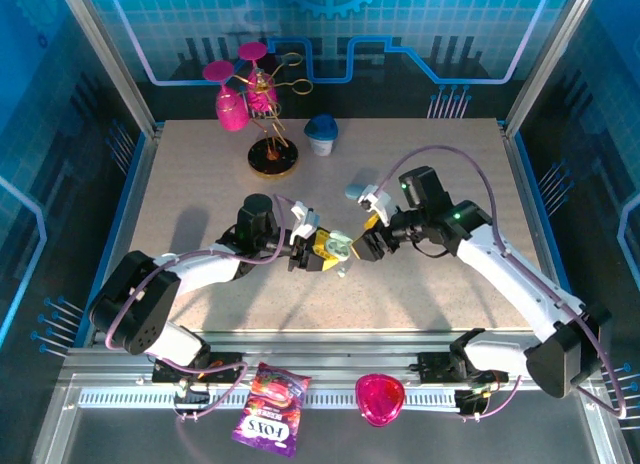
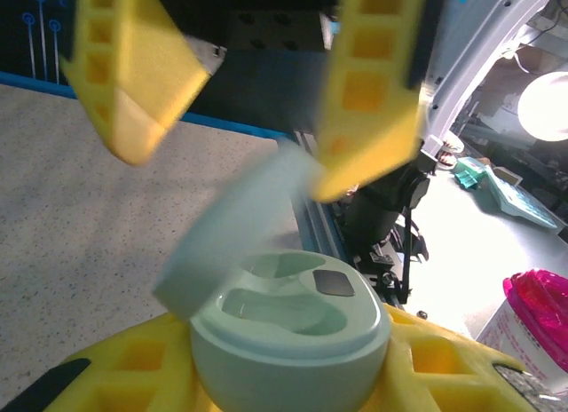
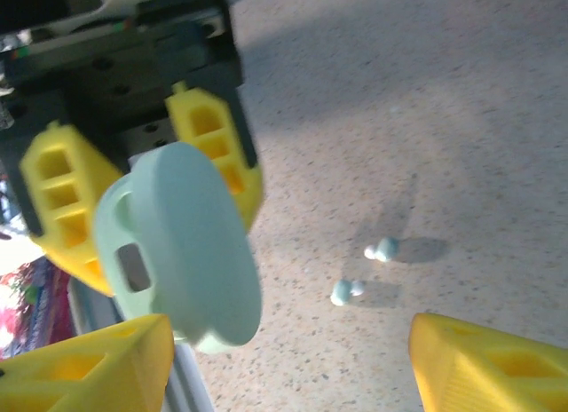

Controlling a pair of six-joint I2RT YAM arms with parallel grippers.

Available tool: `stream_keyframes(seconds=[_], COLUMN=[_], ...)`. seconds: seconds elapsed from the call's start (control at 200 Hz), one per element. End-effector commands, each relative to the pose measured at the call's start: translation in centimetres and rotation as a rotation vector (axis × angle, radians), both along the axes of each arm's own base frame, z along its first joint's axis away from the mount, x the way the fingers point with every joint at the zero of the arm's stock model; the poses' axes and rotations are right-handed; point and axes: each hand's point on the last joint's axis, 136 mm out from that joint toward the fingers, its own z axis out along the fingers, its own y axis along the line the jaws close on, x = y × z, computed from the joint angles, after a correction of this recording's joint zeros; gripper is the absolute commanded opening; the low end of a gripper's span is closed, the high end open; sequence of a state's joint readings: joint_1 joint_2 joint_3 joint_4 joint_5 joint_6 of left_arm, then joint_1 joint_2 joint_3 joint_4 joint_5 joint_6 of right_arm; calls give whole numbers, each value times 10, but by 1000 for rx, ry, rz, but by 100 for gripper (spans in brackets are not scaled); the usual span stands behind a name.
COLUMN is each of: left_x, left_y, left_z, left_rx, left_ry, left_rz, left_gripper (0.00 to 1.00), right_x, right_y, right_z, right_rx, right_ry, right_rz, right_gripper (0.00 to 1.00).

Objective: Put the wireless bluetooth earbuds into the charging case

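The charging case (image 2: pixel 293 345), a pale blue-green oval shell, sits clamped between my left gripper's (image 2: pixel 288 381) yellow fingers, held above the table. Its lid (image 2: pixel 235 234) stands open and tilted, and two hollow sockets show inside. In the top view the case (image 1: pixel 338 245) hangs mid-table between both grippers. My right gripper (image 3: pixel 288 368) is open, its fingers (image 2: pixel 368 92) spread on either side of the lid. I cannot tell whether one of them touches the lid's edge. Two wireless bluetooth earbuds (image 3: pixel 383 249) (image 3: pixel 343 291) lie on the speckled table beneath, apart from the case.
A blue-lidded white cup (image 1: pixel 321 135) and a wire stand with pink glasses (image 1: pixel 270 149) stand at the back. A small pale blue object (image 1: pixel 357 192) lies near the right arm. A candy bag (image 1: pixel 268 412) and a pink lid (image 1: pixel 380 399) rest on the front rail.
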State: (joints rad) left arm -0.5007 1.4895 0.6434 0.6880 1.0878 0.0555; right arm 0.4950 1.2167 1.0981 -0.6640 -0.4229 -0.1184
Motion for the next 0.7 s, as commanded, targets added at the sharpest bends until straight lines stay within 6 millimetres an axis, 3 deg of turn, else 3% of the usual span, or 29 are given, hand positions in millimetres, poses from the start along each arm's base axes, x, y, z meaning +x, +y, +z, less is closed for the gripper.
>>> stream_keyframes(seconds=[0.0,0.21,0.38,0.4,0.485,0.57,0.695], left_x=[-8,9,19,20,27,28,25], left_y=[0,3,11,11,15,18,21], left_z=[15,24,36,37,43,53,64], left_rx=[-46,-94,-148,-151,-167,-199,-228], left_ry=[-90,-145,-196,-201,-217,-243,-256], left_rz=[-35,72,179,190,252,285,290], left_gripper=[27,28,24,24,24,23,23], right_x=[1,-9,11,14,35,52,60], right_y=[-2,-1,-18,-21,-40,-58,-64], right_z=[6,30,50,39,28,4,-38], right_rx=[34,146,284,286,340,357,280], right_ry=[-28,-110,-171,-151,-98,-19,125], right_rz=[-12,-5,-193,-229,-422,-580,-677], right_gripper=[72,74,74,74,74,72,72])
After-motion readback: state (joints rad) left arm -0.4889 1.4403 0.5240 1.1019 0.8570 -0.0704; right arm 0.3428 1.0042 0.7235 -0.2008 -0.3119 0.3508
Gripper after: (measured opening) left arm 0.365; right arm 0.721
